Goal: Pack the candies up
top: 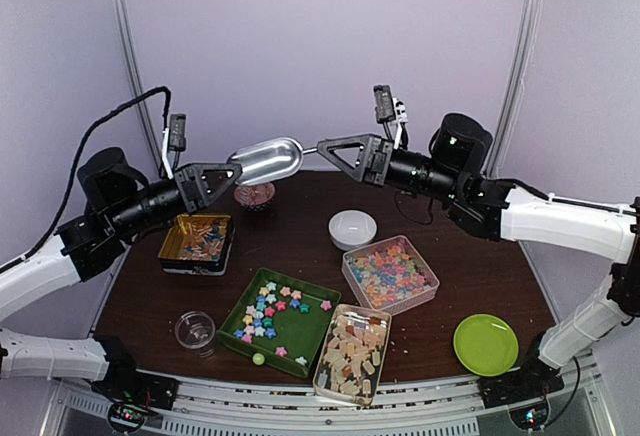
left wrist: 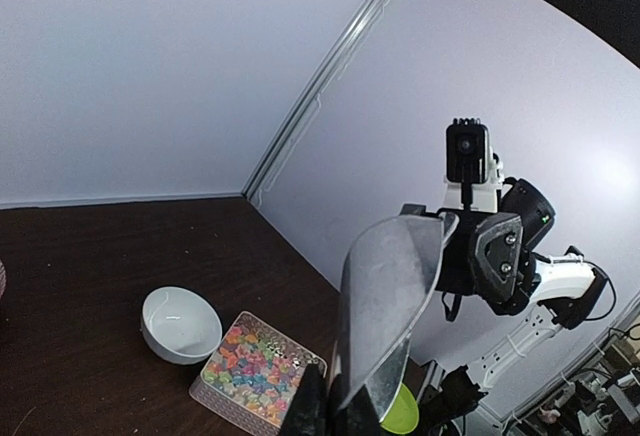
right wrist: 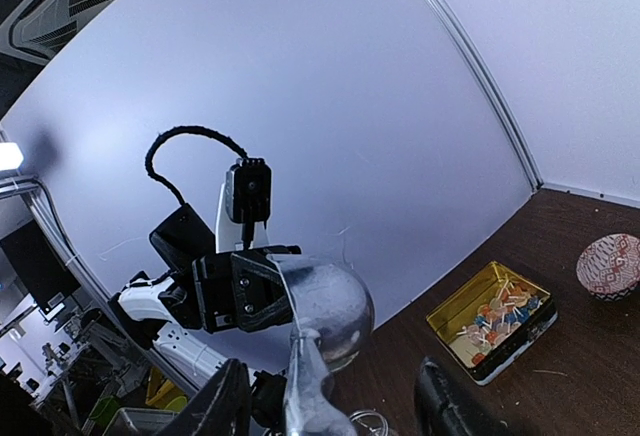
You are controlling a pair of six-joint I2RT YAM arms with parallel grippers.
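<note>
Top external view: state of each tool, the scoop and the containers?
left tool: shut on metal scoop
right tool: open, scoop handle between its fingers
metal scoop: aloft, looks empty
white bowl: empty
green plate: empty
clear box: lidless, full of star candies
gold tin: open, partly filled

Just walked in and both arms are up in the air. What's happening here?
It looks like a handover of a metal scoop above the table. The left gripper is clamped on the scoop's bowl end; the right gripper stands open around its handle. The scoop looks empty. The candies lie below in a green tray, a gold tin and two clear boxes.
</note>
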